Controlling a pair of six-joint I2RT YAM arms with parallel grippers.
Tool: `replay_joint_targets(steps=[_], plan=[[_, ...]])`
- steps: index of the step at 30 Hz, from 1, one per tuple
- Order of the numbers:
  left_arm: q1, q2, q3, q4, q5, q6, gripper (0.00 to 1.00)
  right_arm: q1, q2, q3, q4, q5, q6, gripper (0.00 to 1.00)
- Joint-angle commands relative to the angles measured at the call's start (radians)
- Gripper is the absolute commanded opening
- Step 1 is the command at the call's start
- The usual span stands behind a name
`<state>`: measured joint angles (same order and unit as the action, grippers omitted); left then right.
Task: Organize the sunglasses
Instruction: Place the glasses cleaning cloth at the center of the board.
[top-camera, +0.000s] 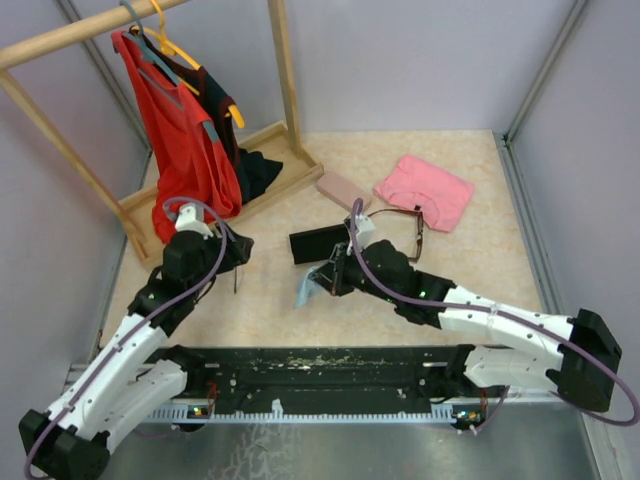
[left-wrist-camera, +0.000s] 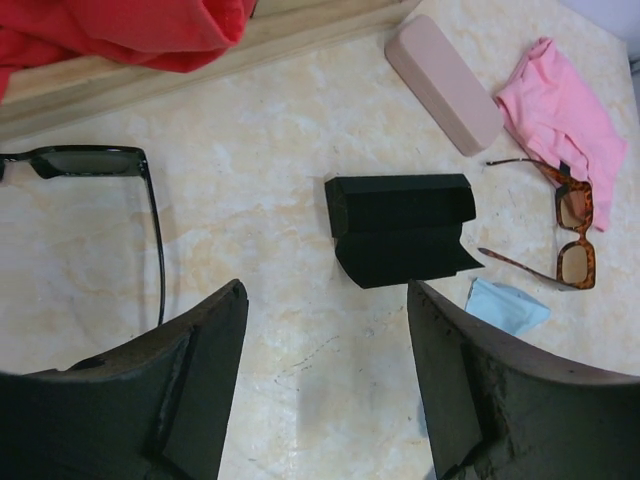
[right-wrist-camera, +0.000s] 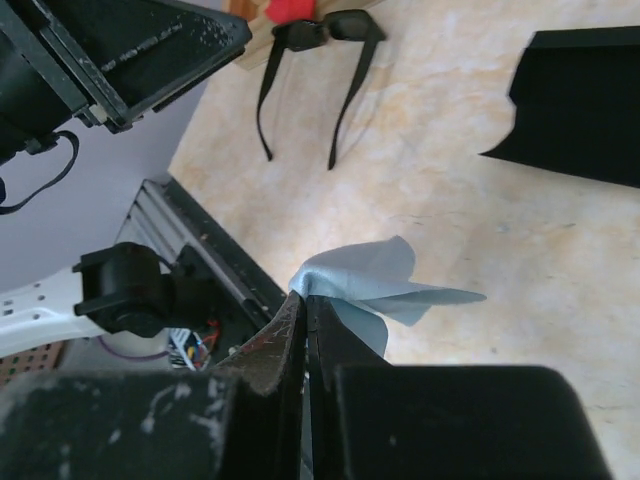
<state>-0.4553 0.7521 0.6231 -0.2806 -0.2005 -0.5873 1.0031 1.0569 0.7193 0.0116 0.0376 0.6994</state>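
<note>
our right gripper (right-wrist-camera: 303, 300) is clamped on a crumpled pale blue cloth (right-wrist-camera: 375, 285); our left gripper (left-wrist-camera: 325, 290) hangs spread, empty. the black-framed dark sunglasses (left-wrist-camera: 90, 160) lie unfolded on the marbled tabletop (left-wrist-camera: 280, 150) beside it. past the black oblong case (left-wrist-camera: 400, 225), the thin reddish-brown sunglasses (left-wrist-camera: 578, 225) touch a pink cloth (left-wrist-camera: 560, 100).

black sunglasses (left-wrist-camera: 90, 162) partly off-frame

Legible text, labels, brands, numbers, signs: none in any view. Pale pink oblong hard case (left-wrist-camera: 443, 84) and matte black oblong case (left-wrist-camera: 400, 228): plain surfaces, no readable marking.
</note>
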Motion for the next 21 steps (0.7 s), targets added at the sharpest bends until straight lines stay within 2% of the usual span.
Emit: replay_joint_targets(steps=[1,3,7,11,21], plan=[[0.007,-0.078,0.016,-0.032,-0.088,-0.018,0.72,0.052,0.049,-0.020,0.192,0.035,0.128,0.00],[0.007,-0.098,0.012,-0.029,-0.095,-0.010,0.74,0.052,0.062,-0.062,0.236,0.048,0.197,0.00],[0.006,-0.085,0.012,-0.033,-0.091,0.008,0.72,0.029,0.076,-0.147,0.178,0.167,0.294,0.00],[0.007,-0.030,0.010,-0.038,-0.049,0.015,0.68,-0.069,0.101,-0.266,0.233,0.121,0.341,0.00],[0.005,0.171,-0.045,0.067,0.166,0.018,0.61,-0.171,0.121,-0.292,0.139,0.185,0.265,0.00]])
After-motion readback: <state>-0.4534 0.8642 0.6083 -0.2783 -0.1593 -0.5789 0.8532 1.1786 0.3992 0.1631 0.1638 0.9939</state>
